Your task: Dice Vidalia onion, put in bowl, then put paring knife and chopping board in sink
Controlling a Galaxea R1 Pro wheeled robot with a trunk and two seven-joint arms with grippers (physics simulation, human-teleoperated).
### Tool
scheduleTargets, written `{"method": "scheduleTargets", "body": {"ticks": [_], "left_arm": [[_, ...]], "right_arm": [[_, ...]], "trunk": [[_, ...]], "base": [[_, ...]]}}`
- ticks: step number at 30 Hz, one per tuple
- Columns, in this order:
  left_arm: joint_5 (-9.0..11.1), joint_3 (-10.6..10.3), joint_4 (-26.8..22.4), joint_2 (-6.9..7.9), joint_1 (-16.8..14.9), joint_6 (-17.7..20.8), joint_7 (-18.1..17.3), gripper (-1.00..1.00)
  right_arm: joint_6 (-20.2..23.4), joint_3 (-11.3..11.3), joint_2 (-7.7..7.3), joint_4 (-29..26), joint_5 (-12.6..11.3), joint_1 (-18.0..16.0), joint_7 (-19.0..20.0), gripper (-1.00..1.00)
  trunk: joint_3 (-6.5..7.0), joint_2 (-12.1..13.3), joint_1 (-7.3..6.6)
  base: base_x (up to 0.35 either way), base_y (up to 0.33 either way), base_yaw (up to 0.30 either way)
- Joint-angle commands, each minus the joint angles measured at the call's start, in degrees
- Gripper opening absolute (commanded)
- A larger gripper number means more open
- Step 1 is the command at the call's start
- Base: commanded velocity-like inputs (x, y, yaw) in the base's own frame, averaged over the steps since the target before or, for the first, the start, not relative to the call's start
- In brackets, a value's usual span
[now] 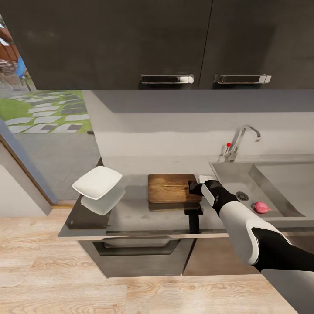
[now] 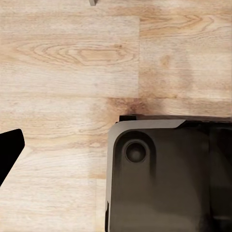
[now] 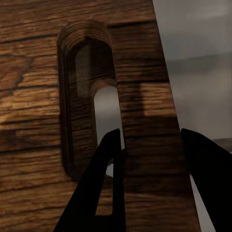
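Note:
The brown chopping board (image 1: pixel 171 187) is held just above the grey countertop (image 1: pixel 131 213), left of the sink (image 1: pixel 226 174). My right gripper (image 1: pixel 195 188) is at the board's right end. In the right wrist view its fingers (image 3: pixel 104 188) straddle the wood strip between the slot hole (image 3: pixel 89 96) and the board's (image 3: pixel 34 121) end edge, shut on it. A pinkish onion (image 1: pixel 261 207) rests in the sink basin beside the drain (image 1: pixel 242 196). The white bowl (image 1: pixel 97 182) stands at the counter's left end. The paring knife is out of view. One left gripper fingertip (image 2: pixel 9 150) hangs over the wooden floor.
Dark wall cabinets (image 1: pixel 131 39) hang above the counter. The chrome tap with its red knob (image 1: pixel 228 145) stands behind the sink. A glass door (image 1: pixel 39 117) opens onto a garden at the left. My robot base (image 2: pixel 164 179) sits on the wooden floor (image 1: pixel 65 279).

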Motion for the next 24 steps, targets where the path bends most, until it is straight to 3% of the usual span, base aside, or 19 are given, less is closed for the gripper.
{"method": "scheduleTargets", "body": {"ticks": [1, 18, 24], "left_arm": [[0.1, 0.1, -0.1, -0.01, 0.0, -0.1, 0.0, 1.00], [0.1, 0.1, -0.1, -0.01, 0.0, -0.1, 0.0, 1.00], [0.1, 0.1, -0.1, -0.01, 0.0, -0.1, 0.0, 1.00]], "right_arm": [[0.3, -0.4, 0.07, -0.1, 0.3, 0.0, 0.0, -1.00], [0.3, -0.5, -0.59, 0.1, 0.4, 0.0, -0.2, -1.00], [0.3, -0.5, -0.68, 0.2, 0.3, 0.0, -2.6, -1.00]], "trunk": [[-0.10, -0.1, 0.03], [-0.10, -0.1, 0.03], [-0.10, -0.1, 0.03]], "base": [[0.000, 0.000, 0.000], [0.000, 0.000, 0.000], [0.000, 0.000, 0.000]]}}
